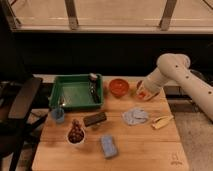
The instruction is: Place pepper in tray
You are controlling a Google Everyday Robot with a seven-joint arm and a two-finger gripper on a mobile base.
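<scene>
Gripper [143, 93] hangs just right of orange bowl [119, 87], apart from tray [74, 96].

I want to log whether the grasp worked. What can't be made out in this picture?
- Camera view: the gripper is at the table's back right, over the purple bowl; the arm covers most of that bowl.
- Red-orange patch at the gripper: too blurred to tell pepper from round fruit.
- Dark items along the green tray's right wall: too blurred to name.
- The arm runs off the right edge.
</scene>
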